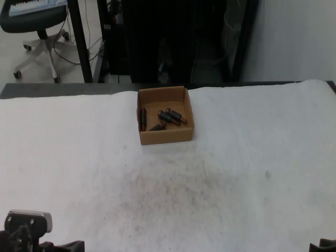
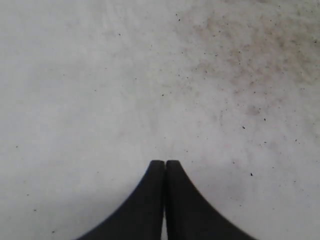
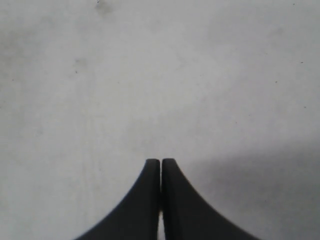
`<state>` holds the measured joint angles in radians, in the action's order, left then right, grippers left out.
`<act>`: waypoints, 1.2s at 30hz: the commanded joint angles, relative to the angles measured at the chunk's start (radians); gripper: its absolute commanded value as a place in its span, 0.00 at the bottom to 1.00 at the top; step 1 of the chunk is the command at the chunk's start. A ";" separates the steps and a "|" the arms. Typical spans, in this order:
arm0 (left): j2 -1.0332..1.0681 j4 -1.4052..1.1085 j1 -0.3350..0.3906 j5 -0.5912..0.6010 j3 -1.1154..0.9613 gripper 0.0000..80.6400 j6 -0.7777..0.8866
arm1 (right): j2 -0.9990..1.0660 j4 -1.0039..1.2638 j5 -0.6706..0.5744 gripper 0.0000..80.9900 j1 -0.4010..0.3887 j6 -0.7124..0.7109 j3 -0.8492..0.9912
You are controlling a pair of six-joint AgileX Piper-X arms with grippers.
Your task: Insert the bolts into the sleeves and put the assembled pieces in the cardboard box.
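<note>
Your left gripper (image 2: pixel 165 162) is closed on nothing: its two black curved fingers (image 2: pixel 145 200) meet tip to tip with no gap, just above the white cloth bench cover (image 2: pixel 90 90). The cloth under it is peppered with dark specks, and a brownish smudged patch (image 2: pixel 240 60) lies ahead of the tips.

Your right gripper (image 3: pixel 160 161) is the same, with jaws pressed together and empty, over a cleaner part of the same cloth, where its own shadow falls beside it.

From the high view, the open-topped brown cardboard box (image 1: pixel 166 135) sits at 12 o'clock from the middle of the bench, near the far edge of the cloth and well apart from both grippers. Inside it you have four small dark pieces (image 1: pixel 165 115). One lies along the 9 o'clock wall, one lies near the 6 o'clock wall, and two lie close together from the centre toward 3 o'clock, with a reddish end showing on one. They are too small for you to tell whether each bolt is seated in its sleeve.

The brownish stain spreads over the cloth at 6 o'clock from the box. A black, grey-topped part of an arm (image 1: pixel 29 226) shows at 7 o'clock, and a black sliver of another arm (image 1: pixel 323 245) at 5 o'clock. Beyond the bench, a swivel office chair (image 1: pixel 39 31) stands at 11 o'clock beside a dark equipment rack (image 1: pixel 173 37).
</note>
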<state>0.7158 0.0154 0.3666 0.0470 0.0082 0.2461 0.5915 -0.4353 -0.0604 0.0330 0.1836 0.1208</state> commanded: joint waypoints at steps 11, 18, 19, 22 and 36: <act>-0.247 0.003 0.012 -0.001 -0.008 0.00 0.002 | -0.159 -0.002 0.002 0.01 -0.001 0.005 -0.002; -0.362 0.003 0.012 -0.001 -0.008 0.00 0.002 | -0.294 0.006 0.002 0.01 -0.001 0.005 -0.012; -0.365 0.003 0.012 -0.001 -0.008 0.00 0.002 | -0.312 0.023 0.002 0.01 -0.001 0.005 -0.022; -0.365 0.003 0.012 -0.001 -0.008 0.00 0.002 | -0.363 0.125 0.002 0.01 -0.001 0.005 -0.092; -0.520 0.018 0.012 -0.001 -0.008 0.00 0.002 | -0.537 0.171 0.002 0.01 -0.001 0.005 -0.121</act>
<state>0.3067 0.0329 0.3750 0.0470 0.0091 0.2461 0.0838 -0.2766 -0.0593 0.0330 0.1862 -0.0077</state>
